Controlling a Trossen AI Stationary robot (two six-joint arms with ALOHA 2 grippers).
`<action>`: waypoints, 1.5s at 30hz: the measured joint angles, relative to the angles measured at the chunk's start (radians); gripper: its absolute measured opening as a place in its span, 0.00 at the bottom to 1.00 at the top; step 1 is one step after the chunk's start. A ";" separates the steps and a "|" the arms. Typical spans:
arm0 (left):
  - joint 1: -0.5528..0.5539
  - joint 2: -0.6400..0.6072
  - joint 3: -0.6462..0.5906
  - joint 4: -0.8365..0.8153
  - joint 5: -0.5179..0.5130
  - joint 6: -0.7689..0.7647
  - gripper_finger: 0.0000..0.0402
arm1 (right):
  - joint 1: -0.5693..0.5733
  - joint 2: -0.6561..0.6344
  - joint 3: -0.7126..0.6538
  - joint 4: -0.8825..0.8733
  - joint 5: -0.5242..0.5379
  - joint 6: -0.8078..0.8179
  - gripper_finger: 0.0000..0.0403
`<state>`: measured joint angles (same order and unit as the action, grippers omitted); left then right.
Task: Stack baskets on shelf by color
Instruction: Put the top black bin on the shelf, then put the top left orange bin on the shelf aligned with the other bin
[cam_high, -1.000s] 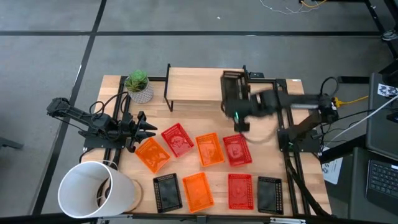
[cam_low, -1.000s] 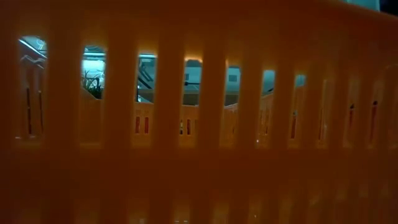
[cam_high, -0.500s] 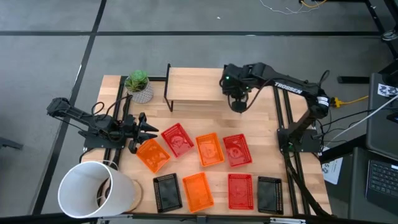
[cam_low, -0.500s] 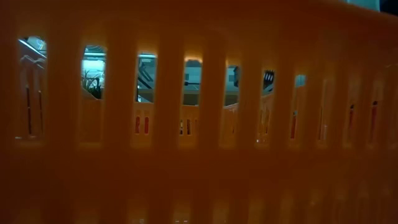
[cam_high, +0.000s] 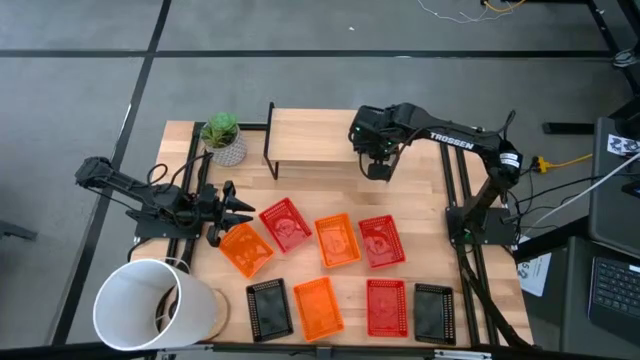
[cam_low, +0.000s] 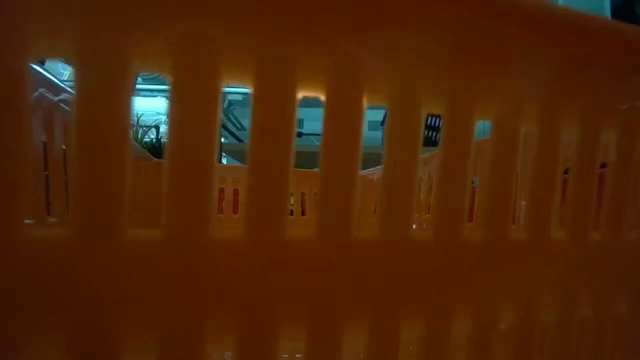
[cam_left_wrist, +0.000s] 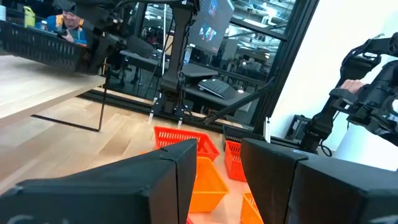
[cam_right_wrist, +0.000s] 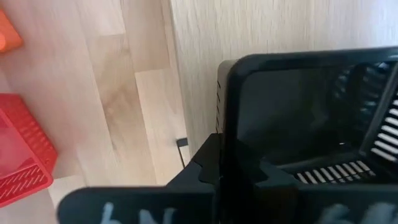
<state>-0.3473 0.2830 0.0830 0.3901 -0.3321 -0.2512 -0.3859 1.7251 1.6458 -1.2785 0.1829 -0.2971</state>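
Right gripper (cam_high: 377, 166) gripping black basket (cam_right_wrist: 311, 118), over shelf (cam_high: 310, 140) right edge

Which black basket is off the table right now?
The black basket held in the right gripper over the shelf; the other two black ones lie flat in the front row.

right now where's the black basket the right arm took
High view: black basket in the right gripper, at the shelf's right end.

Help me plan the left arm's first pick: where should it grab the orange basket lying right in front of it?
Probably the raised rim of the orange basket nearest the left end effector, coming down from above. It lies open side up and skewed, so one finger can go inside the thin wall and one outside.
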 joint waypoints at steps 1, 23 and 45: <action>0.000 0.000 0.000 0.000 0.000 0.000 0.29 | 0.000 0.000 0.000 0.000 -0.001 -0.001 0.05; 0.000 0.000 0.000 -0.001 0.000 0.000 0.29 | -0.001 -0.001 0.000 0.097 -0.003 0.155 0.25; 0.000 0.001 0.000 -0.061 -0.129 -0.105 0.29 | 0.066 -0.005 0.321 -0.305 -0.261 0.272 0.26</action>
<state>-0.3477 0.2840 0.0830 0.3295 -0.4609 -0.3564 -0.3195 1.7198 1.9671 -1.5833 -0.0777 -0.0249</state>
